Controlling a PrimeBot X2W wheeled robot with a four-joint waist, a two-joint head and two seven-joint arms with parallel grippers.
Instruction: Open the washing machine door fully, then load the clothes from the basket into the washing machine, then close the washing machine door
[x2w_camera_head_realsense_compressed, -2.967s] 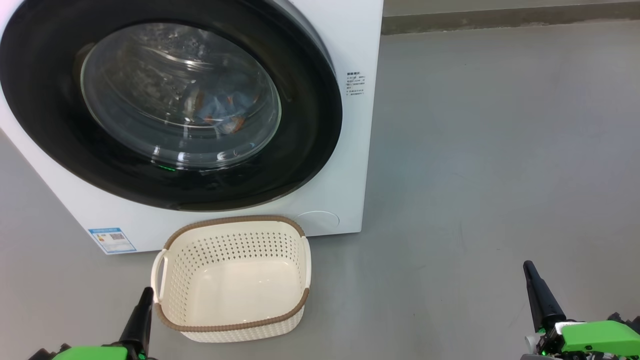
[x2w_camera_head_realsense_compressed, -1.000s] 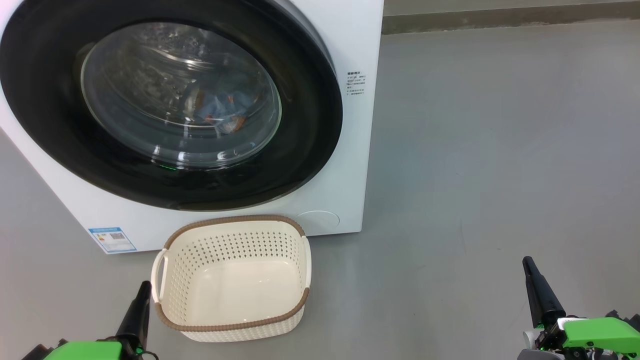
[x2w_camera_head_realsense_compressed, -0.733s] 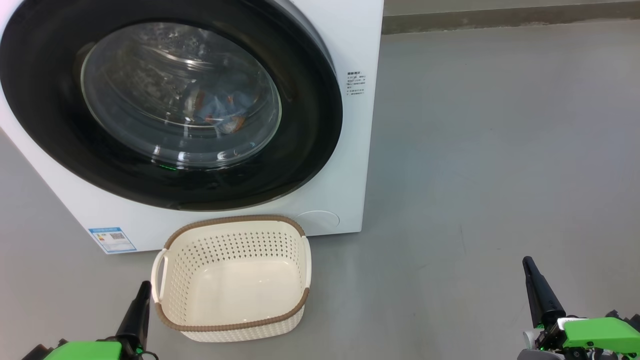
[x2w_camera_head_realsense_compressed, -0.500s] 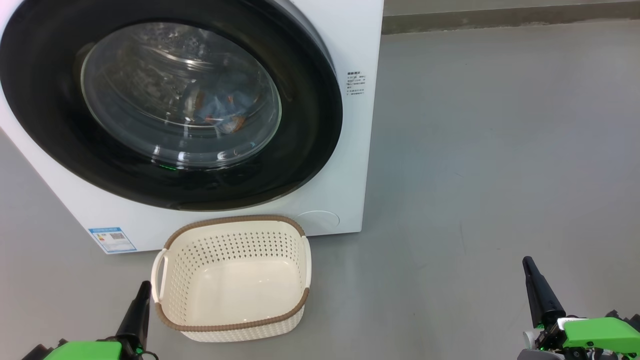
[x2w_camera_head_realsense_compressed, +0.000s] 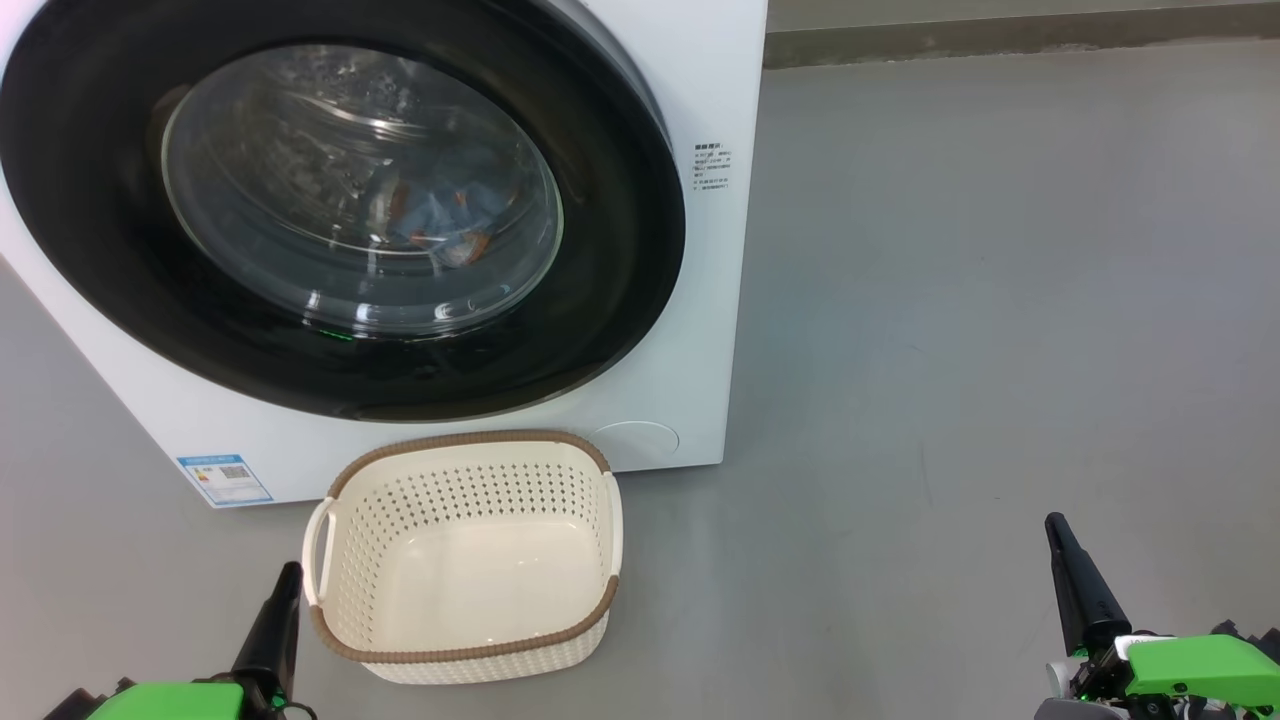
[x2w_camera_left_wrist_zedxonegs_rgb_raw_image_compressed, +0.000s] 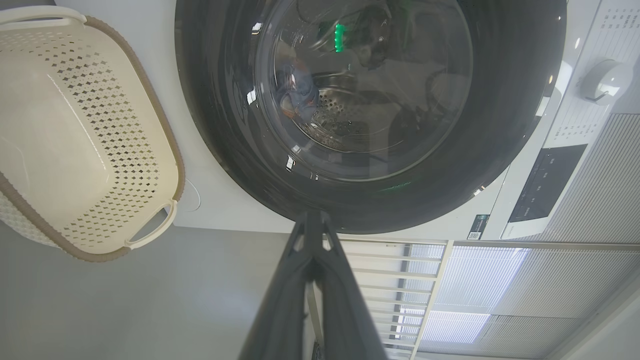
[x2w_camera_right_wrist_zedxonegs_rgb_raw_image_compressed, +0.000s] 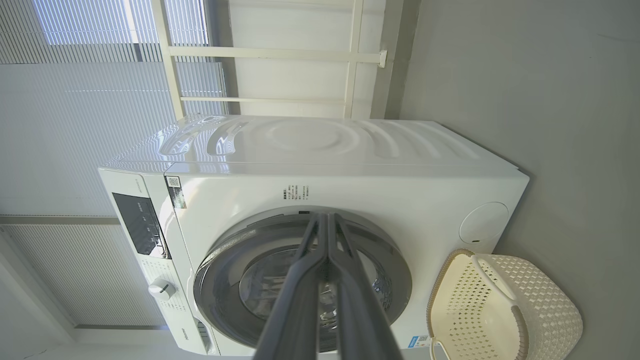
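On the grey floor (x2w_camera_head_realsense_compressed: 950, 300) the empty basket (x2w_camera_head_realsense_compressed: 465, 655) fronts the machine (x2w_camera_head_realsense_compressed: 712, 300), clothes (x2w_camera_head_realsense_compressed: 445, 215) behind its shut door (x2w_camera_head_realsense_compressed: 600, 250), left tool (x2w_camera_head_realsense_compressed: 285, 590) and right tool (x2w_camera_head_realsense_compressed: 1060, 545) both pinched together; the stiff, slick door probably pulls from its right edge.

door (x2w_camera_head_realsense_compressed: 360, 190): shut, ahead of left gripper (x2w_camera_head_realsense_compressed: 288, 585) | clothes (x2w_camera_head_realsense_compressed: 440, 215): inside washer (x2w_camera_head_realsense_compressed: 700, 300), behind door | basket (x2w_camera_head_realsense_compressed: 465, 437): empty, upright, just beside left gripper

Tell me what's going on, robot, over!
Left gripper and right gripper shut, holding nothing. Washing machine door closed, clothes inside. Basket empty, below the door.
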